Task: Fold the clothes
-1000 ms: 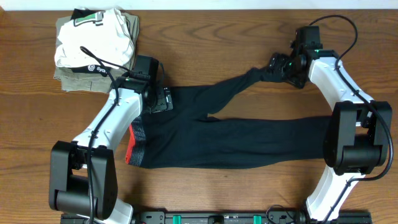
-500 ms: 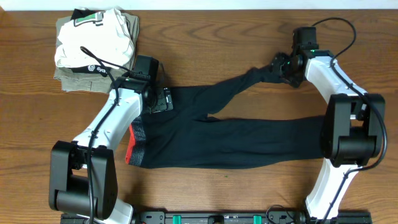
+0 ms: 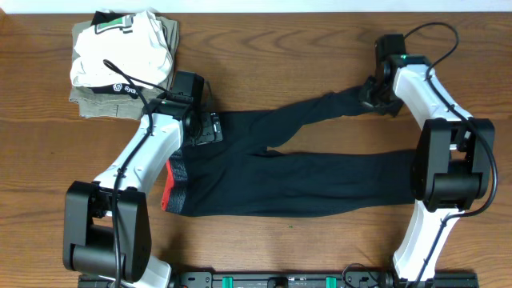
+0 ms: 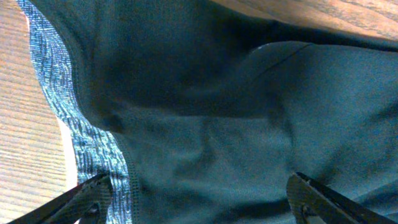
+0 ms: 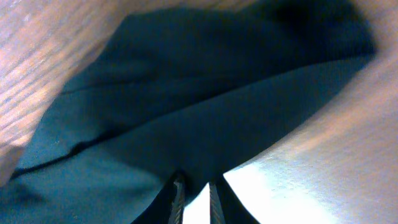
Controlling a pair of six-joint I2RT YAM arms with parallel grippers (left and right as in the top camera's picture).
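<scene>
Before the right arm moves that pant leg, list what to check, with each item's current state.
1. Right gripper shut on the pants: ok, jaws pinch the end of the far leg.
2. Left gripper open: ok, jaws wide over the fabric by the grey waistband.
3. Left fingers clear of the fabric: cannot tell.
4. Legs lying together: not ok, the far leg angles away from the near leg.
5. Folded stack out of the way: ok, apart from the pants.

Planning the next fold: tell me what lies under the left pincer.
Under the open left pincer lie the black pants at their grey waistband, with bare wooden table beside it. The table below the fabric is hidden.
</scene>
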